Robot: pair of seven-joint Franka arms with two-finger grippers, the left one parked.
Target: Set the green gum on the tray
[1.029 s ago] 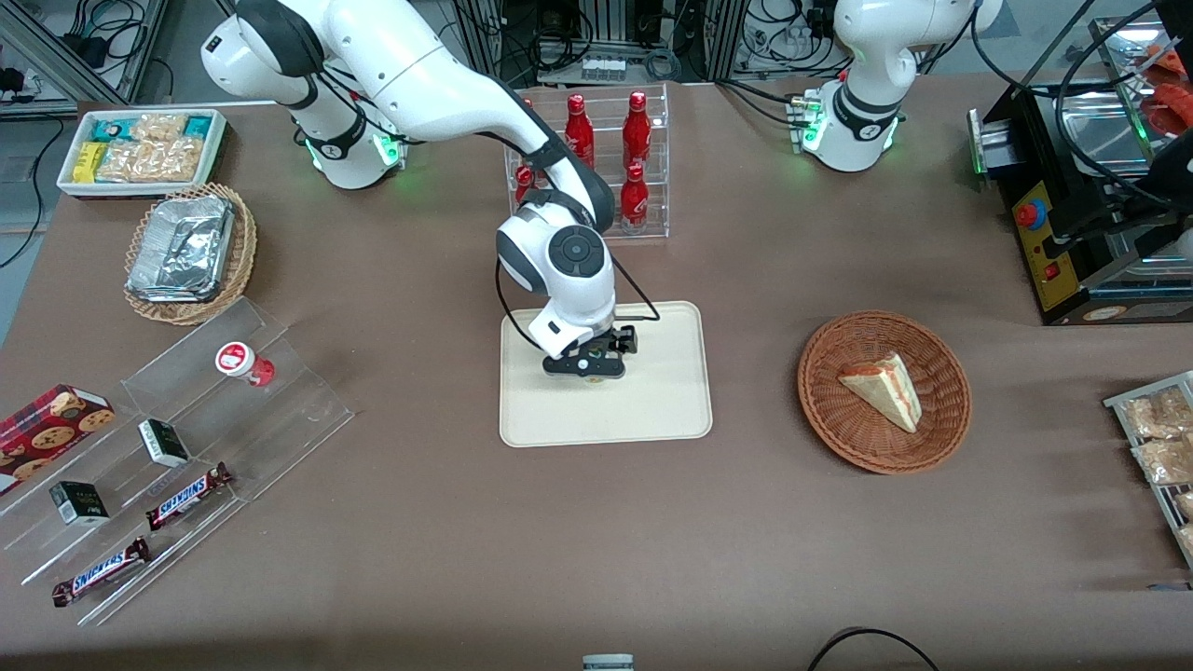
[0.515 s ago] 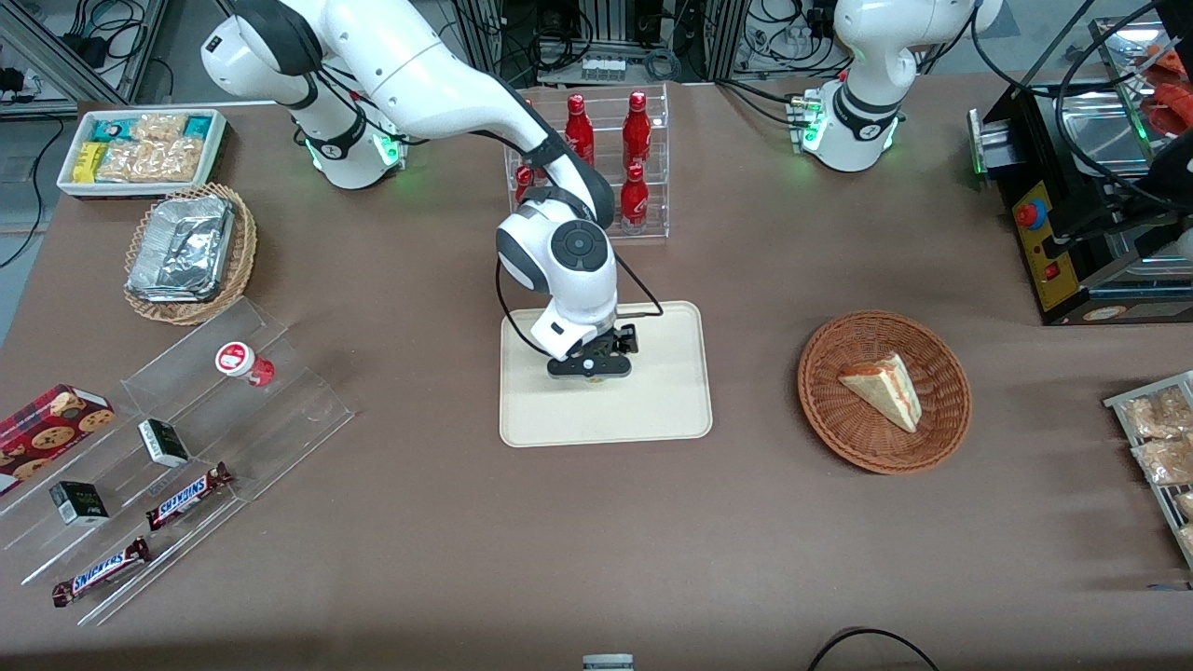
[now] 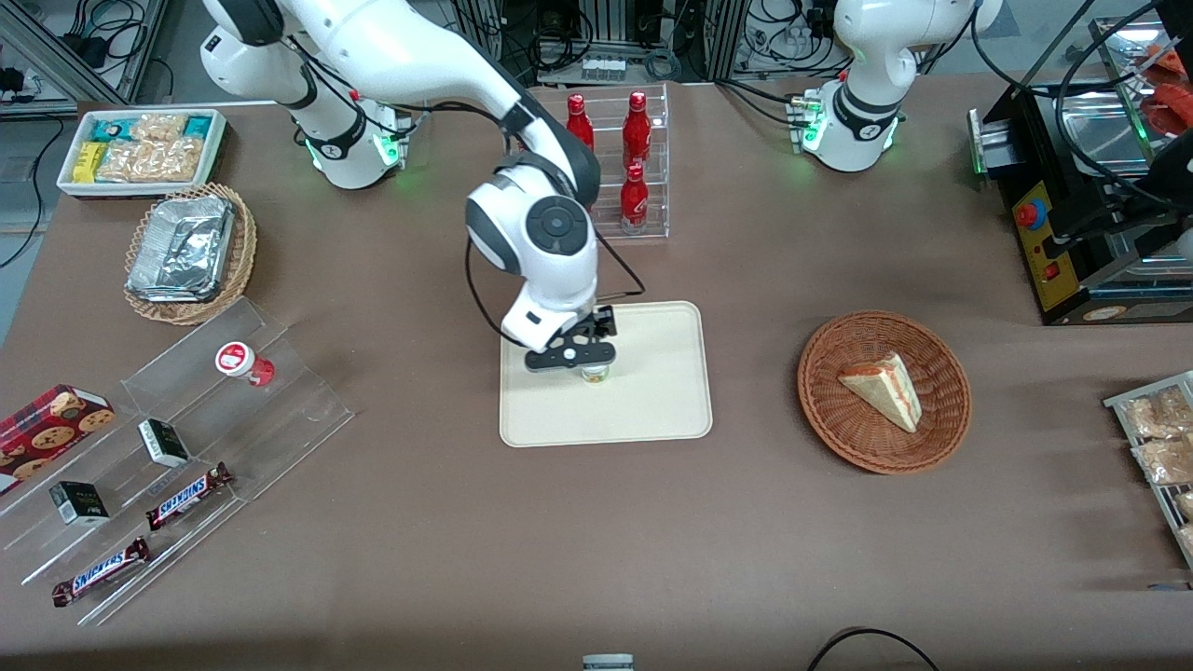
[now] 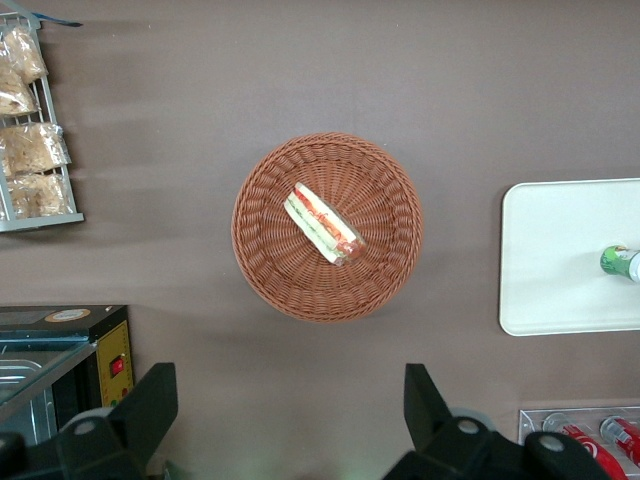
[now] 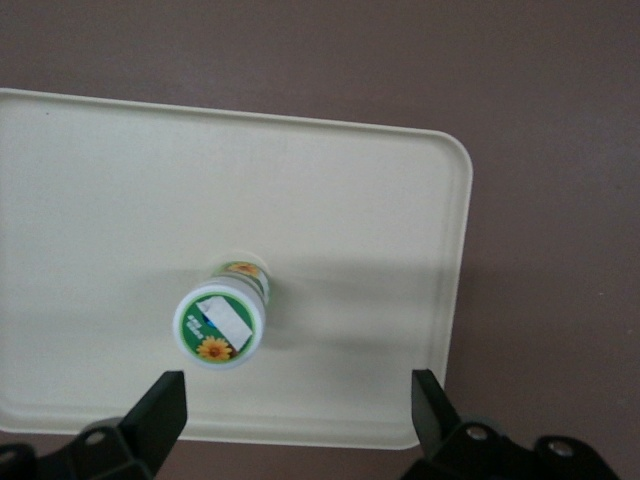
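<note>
Green gum upright on tray, near its middle; gripper above it, fingers spread, empty. Likely light, rigid, tippy; grip across body below lid

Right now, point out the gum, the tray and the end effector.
gum [image 5: 220, 325]: right wrist view, on its lid label.
tray [image 3: 652, 410]: front view, on a bare part of its floor.
end effector [image 3: 570, 358]: front view, above the tray, between its open fingers, over the gum.
</note>
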